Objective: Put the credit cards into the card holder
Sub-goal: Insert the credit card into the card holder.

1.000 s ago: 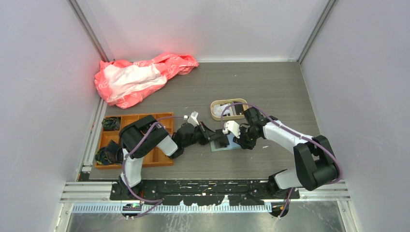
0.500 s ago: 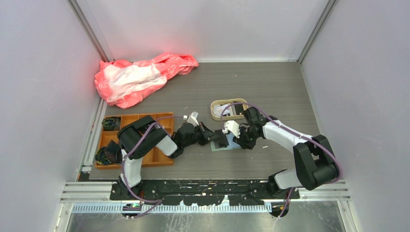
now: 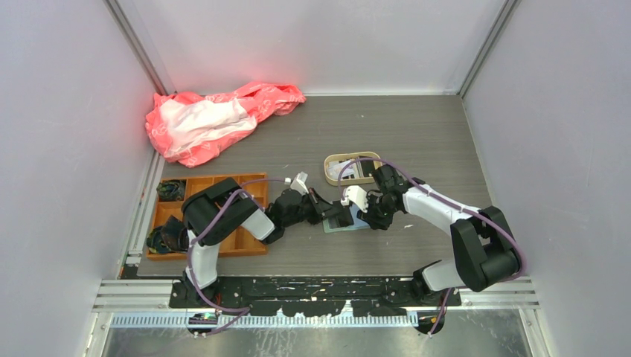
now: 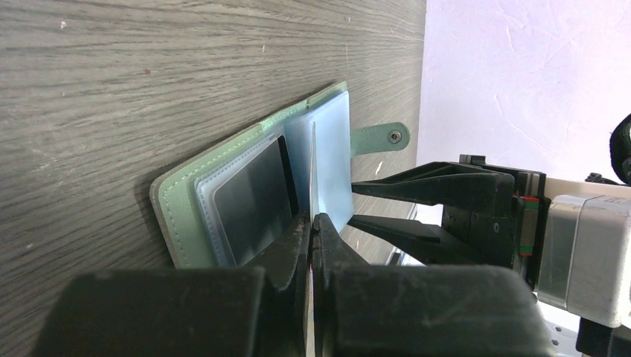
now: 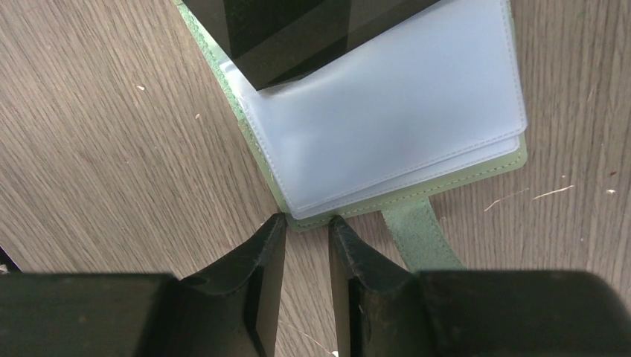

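Overhead alone shows the trays: a beige tray (image 3: 328, 169) beyond the right gripper (image 3: 362, 216) holds credit cards (image 3: 363, 172); an orange tray (image 3: 207, 186) beside the left arm holds dark bundles (image 3: 170, 190). Left wrist: the left gripper (image 4: 311, 223) pinches a black card (image 4: 312, 163) edge-on above the open card holder (image 4: 182, 223), one pocket holding a dark card (image 4: 253, 201). Right wrist: fingertips (image 5: 271, 245) slightly apart, empty, meeting the holder's edge; the black card's face shows.
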Motion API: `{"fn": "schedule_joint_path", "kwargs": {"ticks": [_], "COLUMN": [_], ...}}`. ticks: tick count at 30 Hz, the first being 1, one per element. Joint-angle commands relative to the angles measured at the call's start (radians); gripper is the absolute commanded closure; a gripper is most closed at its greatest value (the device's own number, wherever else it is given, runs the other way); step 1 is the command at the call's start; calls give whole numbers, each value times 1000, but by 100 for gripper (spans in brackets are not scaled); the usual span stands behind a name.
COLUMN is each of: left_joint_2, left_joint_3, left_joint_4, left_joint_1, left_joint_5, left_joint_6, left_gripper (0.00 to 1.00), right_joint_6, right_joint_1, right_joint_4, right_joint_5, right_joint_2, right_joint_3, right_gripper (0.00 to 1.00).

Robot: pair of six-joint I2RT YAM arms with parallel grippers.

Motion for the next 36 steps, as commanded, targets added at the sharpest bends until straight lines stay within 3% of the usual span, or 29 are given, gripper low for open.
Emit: {"fn": "schedule_joint_path", "kwargs": {"ticks": [1, 36], "left_joint_2": [18, 90], "left_joint_3": [20, 42], "left_joint_4": [43, 69], "left_joint_1": [-7, 1], "left_joint_5": [-2, 71], "left_joint_6": [-16, -126], "left_gripper": [100, 100], "right_joint_6": [14, 20], "right_joint_1": [12, 20], "right_joint_4": [5, 7], "right_joint_5": [-19, -16], "right_joint_2": [5, 16], "right_joint_3": [31, 35], "right_gripper": [67, 68]}}
